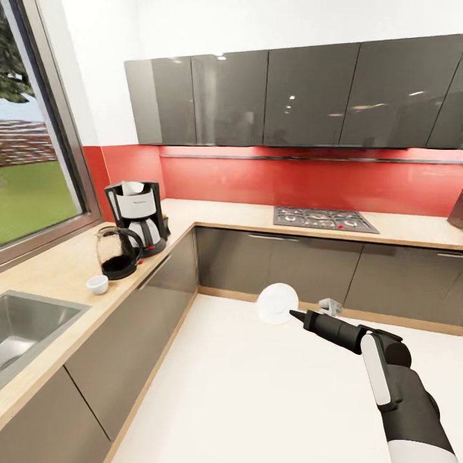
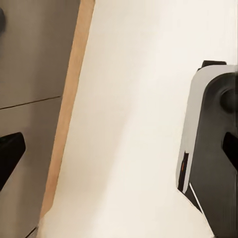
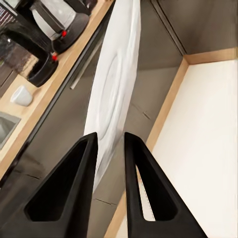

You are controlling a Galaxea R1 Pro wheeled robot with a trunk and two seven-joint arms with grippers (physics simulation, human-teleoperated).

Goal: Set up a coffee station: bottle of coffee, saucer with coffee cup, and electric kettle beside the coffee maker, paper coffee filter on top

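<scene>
The black and white coffee maker (image 1: 136, 215) (image 3: 55, 19) stands on the wooden countertop (image 1: 58, 273) near the corner, with a white paper filter (image 1: 132, 188) on top of it. Close in front of it is the dark glass electric kettle (image 1: 119, 253) (image 3: 30, 59), and the small white coffee cup (image 1: 98, 283) (image 3: 22, 95) sits nearer the sink. My right gripper (image 1: 292, 313) (image 3: 110, 144) is shut on the rim of the white saucer (image 1: 277, 303) (image 3: 116, 89), held on edge over the floor, well right of the counter. My left gripper (image 2: 119, 158) hangs open above the floor beside a lower cabinet.
A steel sink (image 1: 29, 325) is set in the counter at the left under a window. A gas hob (image 1: 325, 218) sits on the back counter. Grey cabinets (image 1: 128, 328) line both runs. A small grey part of my right arm shows against the pale floor by the back cabinets.
</scene>
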